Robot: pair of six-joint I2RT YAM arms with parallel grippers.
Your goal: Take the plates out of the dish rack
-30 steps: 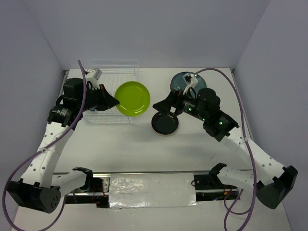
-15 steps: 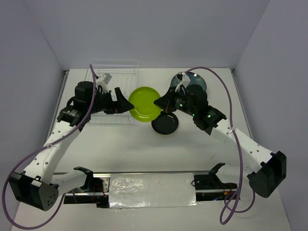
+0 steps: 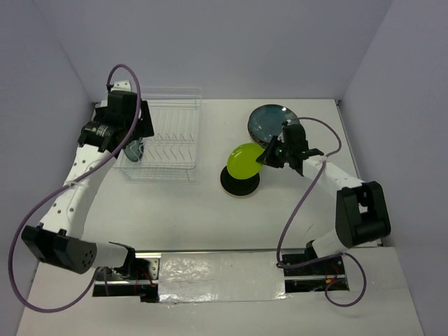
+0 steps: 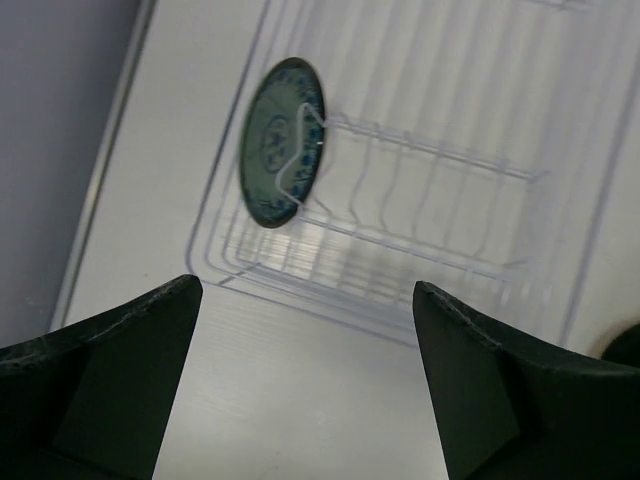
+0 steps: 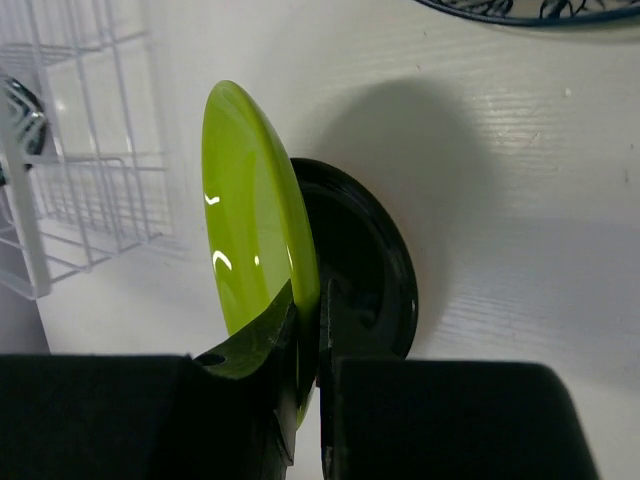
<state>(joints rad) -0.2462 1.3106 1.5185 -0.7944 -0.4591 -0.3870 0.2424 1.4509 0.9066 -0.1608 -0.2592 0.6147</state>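
White table [image 3: 210, 210] between pale lilac walls [image 3: 231, 42]; dish rack [image 3: 168, 140] far-left.

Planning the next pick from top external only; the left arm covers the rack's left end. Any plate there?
Observer: Yes, one blue-patterned plate stands on edge between the dish rack tines.
Operator: Is that arm gripping it?
Observer: No, the left hand is open, clear of it.
Operator: And the other arm's grip?
Observer: The right hand pinches the green plate by its rim, on edge, the black plate behind it.
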